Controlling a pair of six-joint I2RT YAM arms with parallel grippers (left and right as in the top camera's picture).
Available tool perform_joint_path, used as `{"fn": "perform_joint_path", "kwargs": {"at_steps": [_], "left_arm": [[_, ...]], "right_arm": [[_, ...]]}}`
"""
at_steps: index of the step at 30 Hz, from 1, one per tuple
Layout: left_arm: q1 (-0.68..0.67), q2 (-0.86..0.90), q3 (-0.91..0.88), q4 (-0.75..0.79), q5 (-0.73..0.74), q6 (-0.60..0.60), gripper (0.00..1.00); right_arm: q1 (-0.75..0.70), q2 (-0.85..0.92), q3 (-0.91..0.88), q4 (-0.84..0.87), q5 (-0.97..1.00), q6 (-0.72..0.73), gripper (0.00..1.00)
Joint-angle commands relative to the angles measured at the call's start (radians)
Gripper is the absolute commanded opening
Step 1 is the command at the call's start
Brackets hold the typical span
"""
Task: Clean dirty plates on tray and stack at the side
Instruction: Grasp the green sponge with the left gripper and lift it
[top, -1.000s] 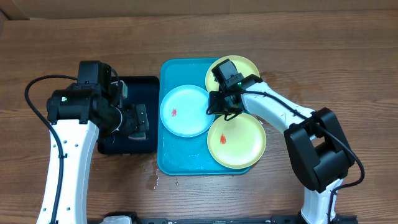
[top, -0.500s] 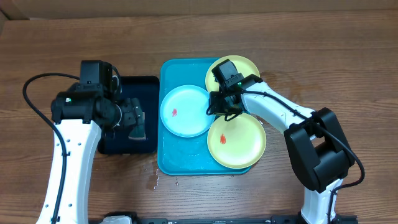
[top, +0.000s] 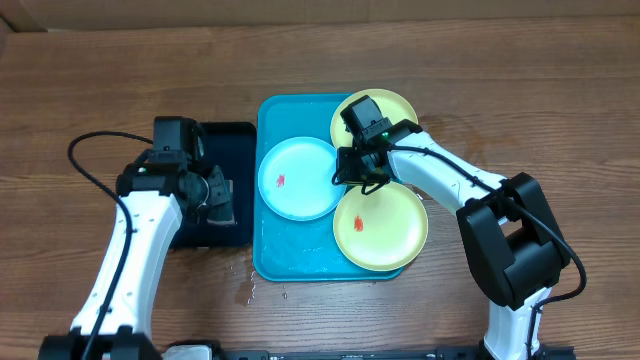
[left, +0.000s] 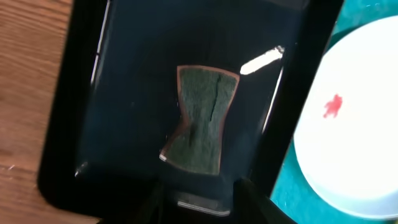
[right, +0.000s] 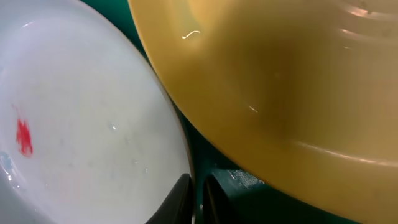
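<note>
Blue plate (right: 81, 124) in near-shut right claw (right: 196, 190)

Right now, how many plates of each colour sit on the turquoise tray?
Yellow-green plates: 2
Light blue plate: 1
Total: 3 plates, all on the turquoise tray

overhead came through evenly bright, shadows soft. in my left wrist view i saw a white glare streak on the black tray (left: 124, 93) ahead of the jaws, all slightly blurred. right wrist was dimmer: green plate (right: 280, 81) beyond the jaws shaded, blue plate (right: 81, 124) left of them pale, both soft.
</note>
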Motion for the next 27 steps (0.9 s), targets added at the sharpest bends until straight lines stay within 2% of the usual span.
{"fn": "perform_joint_path", "kwargs": {"at_steps": [1,3,16,22,27], "left_arm": [[-0.002,0.07,-0.008,0.033,-0.014,0.01,0.38],[-0.002,0.124,-0.008,0.046,-0.014,0.023,0.33],[-0.002,0.242,-0.008,0.068,-0.013,0.028,0.34],[-0.002,0.278,-0.008,0.111,0.064,0.154,0.29],[-0.002,0.299,-0.009,0.115,0.06,0.165,0.29]], "right_arm": [[-0.002,0.005,-0.008,0.0,0.043,0.003,0.09],[-0.002,0.005,-0.011,0.001,0.043,0.004,0.09],[-0.002,0.005,-0.012,0.003,0.043,0.004,0.1],[-0.002,0.005,-0.012,0.003,0.043,0.004,0.1],[-0.002,0.005,-0.012,0.003,0.042,0.004,0.1]]}}
